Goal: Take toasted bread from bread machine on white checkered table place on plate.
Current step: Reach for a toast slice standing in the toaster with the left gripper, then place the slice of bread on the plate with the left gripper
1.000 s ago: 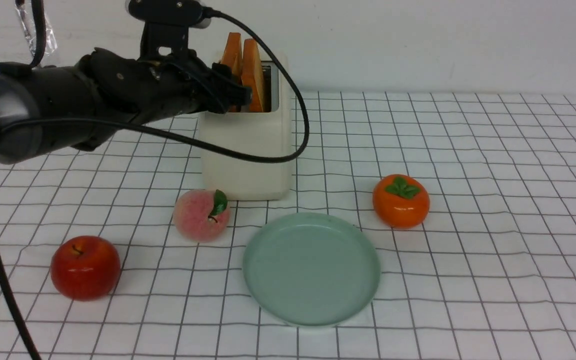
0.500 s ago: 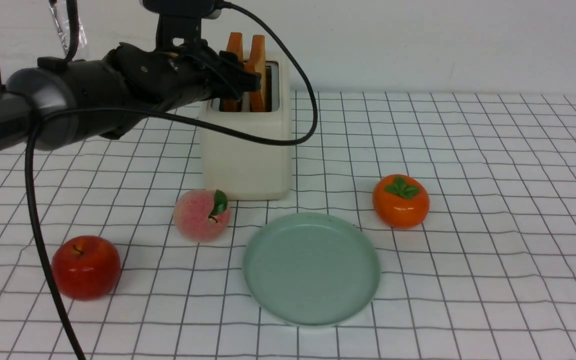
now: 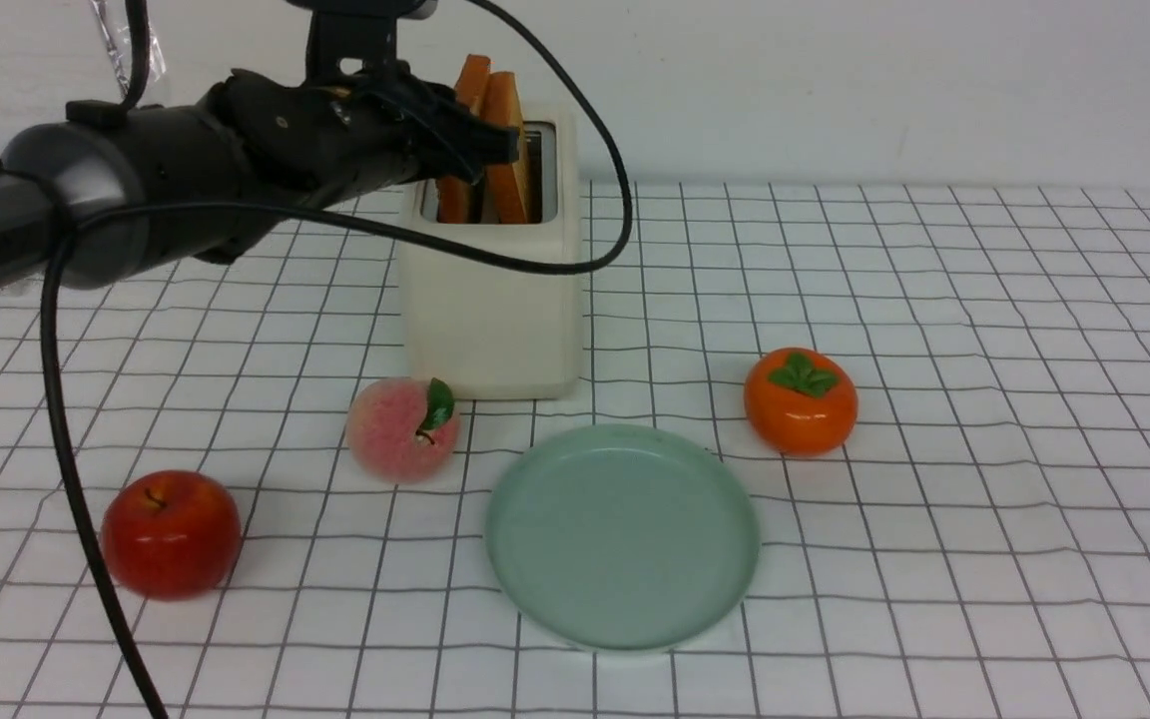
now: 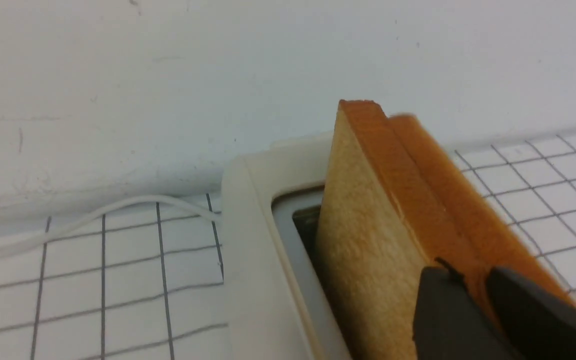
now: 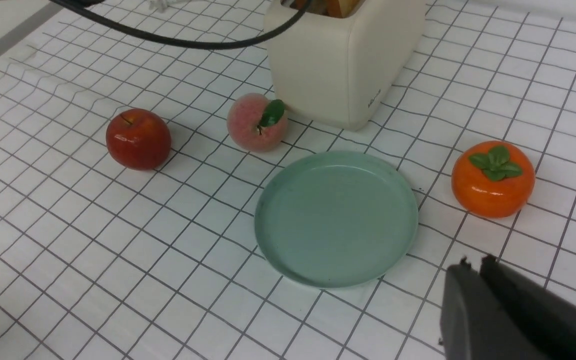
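Right pincer (image 5: 475, 262): tips together, over the table (image 3: 984, 599) on the near side.

Plate (image 3: 623, 539), pale green, flat on the white checkered table. Red apple (image 3: 171, 535) well to its left. Peach (image 3: 402, 429) with green leaf beyond the plate's left side, near the toaster front. Persimmon (image 3: 801, 402) beyond the plate's right side, near it.

Left arm (image 3: 186, 165) comes in from the left. Lettering near its cut-off edge: "iPER", first letter not readable. Black cable (image 3: 385, 232) loops across the toaster front.

Toaster (image 3: 490, 310), cream, behind the peach. Tiny dark marking on its side, right wrist view, too small to read. Both toast slices (image 3: 508, 150) are in the slots, tops sticking out, leaning. Left pincer (image 4: 468, 272): clamped on the left-hand slice at its near crust.

White cord (image 4: 133, 201) runs behind the toaster, along the wall (image 3: 835, 90).
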Robot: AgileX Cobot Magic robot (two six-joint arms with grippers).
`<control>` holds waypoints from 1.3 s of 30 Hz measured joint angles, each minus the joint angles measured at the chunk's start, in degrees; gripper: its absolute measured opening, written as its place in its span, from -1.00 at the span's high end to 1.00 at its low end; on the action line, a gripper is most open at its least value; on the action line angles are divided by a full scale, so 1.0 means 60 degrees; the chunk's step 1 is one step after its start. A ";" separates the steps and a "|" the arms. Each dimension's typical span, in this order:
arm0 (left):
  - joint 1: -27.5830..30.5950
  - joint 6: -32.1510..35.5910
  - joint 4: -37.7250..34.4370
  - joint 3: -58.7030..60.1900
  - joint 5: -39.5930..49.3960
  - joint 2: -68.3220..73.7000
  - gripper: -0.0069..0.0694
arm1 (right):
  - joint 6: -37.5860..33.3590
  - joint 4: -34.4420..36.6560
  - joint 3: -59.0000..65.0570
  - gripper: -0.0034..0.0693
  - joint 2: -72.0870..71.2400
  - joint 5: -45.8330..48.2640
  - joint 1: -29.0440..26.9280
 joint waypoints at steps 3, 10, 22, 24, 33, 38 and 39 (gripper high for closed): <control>0.0000 0.0000 0.0000 0.0000 -0.0142 -0.0597 0.63 | 0.0000 0.0000 0.0000 0.81 0.0000 0.0000 0.0008; 0.0000 0.0027 0.0008 0.0000 0.0212 -0.1986 0.63 | 0.0000 0.0000 0.0000 0.81 0.0000 0.0003 0.0026; 0.0000 -0.2529 0.0201 0.0088 0.8045 -0.4617 0.63 | -0.0106 0.0054 0.0000 0.92 -0.0106 -0.0548 0.0026; 0.0000 -0.2917 0.0065 0.0379 0.9136 -0.4515 0.63 | -0.0301 0.0066 0.0000 0.92 -0.0299 -0.0889 0.0026; 0.0000 -0.1815 -0.2016 0.2473 0.8910 -0.3098 0.63 | -0.0940 0.0203 -0.0030 0.92 -0.1831 -0.1745 0.0026; 0.0000 -0.1195 -0.2977 0.2605 0.8726 -0.2235 0.63 | -0.0973 0.0237 -0.0049 0.91 -0.2145 -0.1411 0.0026; 0.0000 -0.1165 -0.3025 0.2605 0.8618 -0.1934 0.63 | -0.0986 0.0253 -0.0049 0.91 -0.2190 -0.1252 0.0026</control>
